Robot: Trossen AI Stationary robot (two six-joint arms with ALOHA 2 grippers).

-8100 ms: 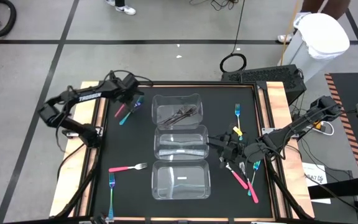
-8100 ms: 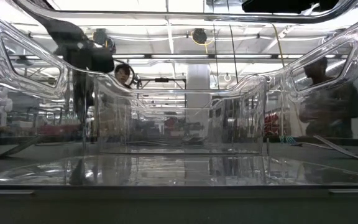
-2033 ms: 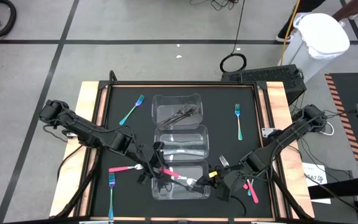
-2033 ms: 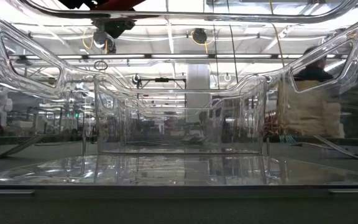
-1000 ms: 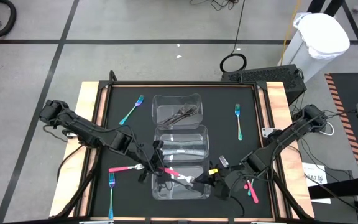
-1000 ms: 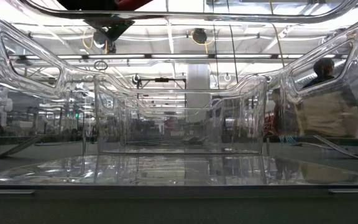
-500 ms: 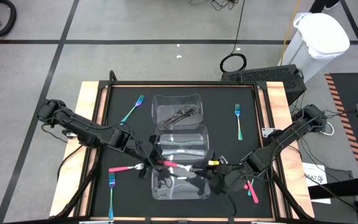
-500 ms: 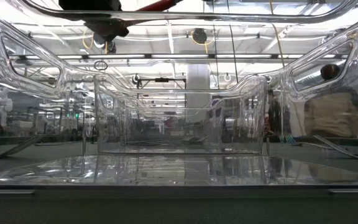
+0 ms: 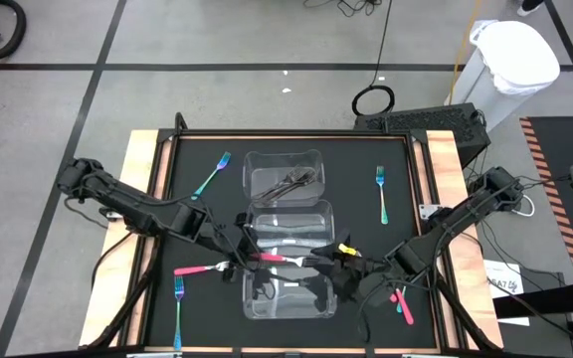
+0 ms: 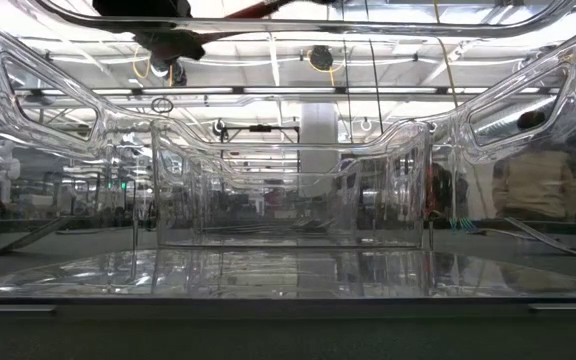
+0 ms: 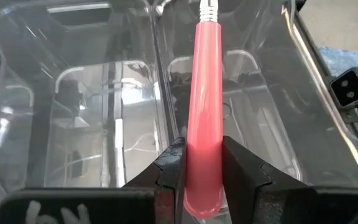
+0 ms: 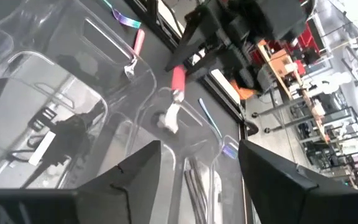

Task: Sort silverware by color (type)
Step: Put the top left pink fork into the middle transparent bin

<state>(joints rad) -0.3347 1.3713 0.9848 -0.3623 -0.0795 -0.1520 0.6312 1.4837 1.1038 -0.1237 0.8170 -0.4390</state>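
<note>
No readable writing anywhere on the table or the arms.
From where I stand, the only marks are a few white scrawled strokes on the black body of the left gripper (image 11: 202,186), cut off at the edge and impossible to make out, and a sheet of paper (image 9: 506,277) beside the table's right side with dark print far too small to read. The clear containers (image 9: 288,288) carry pale stickers, but nothing on them resolves into letters.

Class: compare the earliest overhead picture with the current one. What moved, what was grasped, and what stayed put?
Both arms came in over the near container. The left claw now grips a pink fork; the right claw hovers open beside it. The dark forks in the far container stayed put.
</note>
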